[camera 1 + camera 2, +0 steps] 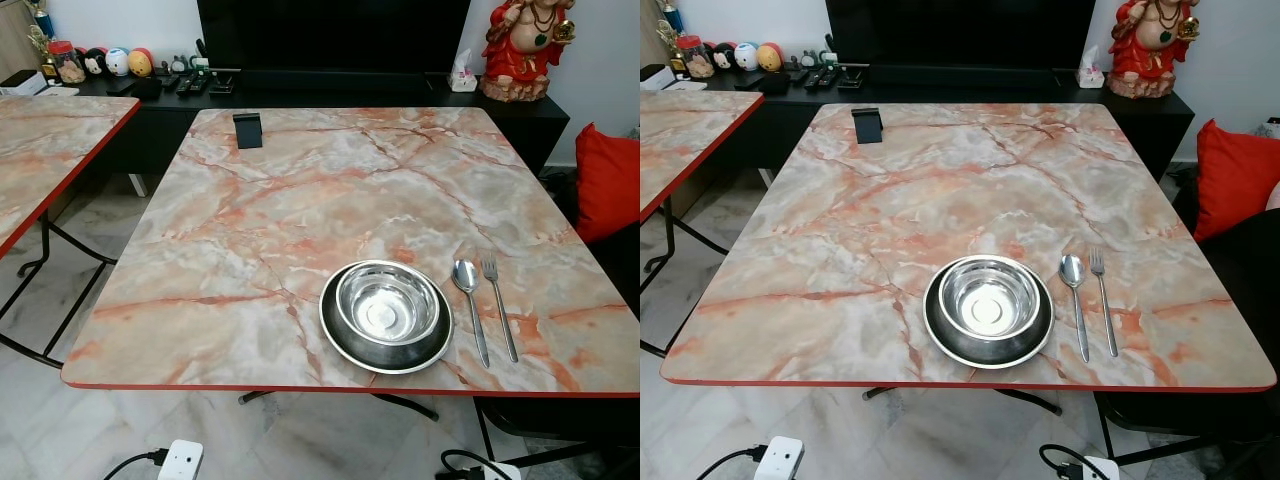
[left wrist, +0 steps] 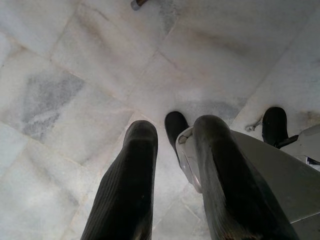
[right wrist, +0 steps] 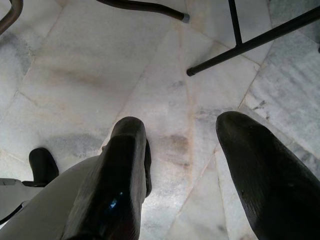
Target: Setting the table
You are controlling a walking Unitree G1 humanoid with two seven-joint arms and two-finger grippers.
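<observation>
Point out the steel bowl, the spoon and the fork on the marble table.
steel bowl [image 1: 386, 301]: left eye view, the shiny inner bottom.
spoon [image 1: 465, 275]: left eye view, the oval head.
fork [image 1: 500, 315]: left eye view, midway along the handle.

The table [image 1: 300, 200] has a pink-and-grey marble pattern veined with orange, edged in a thin red line. On it sits a shiny silver steel bowl [image 1: 387, 301] inside a darker steel plate [image 1: 340, 345], with a silver spoon [image 1: 468, 300] and fork [image 1: 497, 300] beside them. A small black stand [image 1: 247, 130] is near the far edge. The floor [image 2: 75, 75] is white marble tile with grey clouding. A red cushion [image 1: 608, 180] and a red-and-gold figurine [image 1: 522, 45] stand out against a black cabinet [image 1: 520, 115]. Both grippers' fingers [image 2: 131, 190] are black.
</observation>
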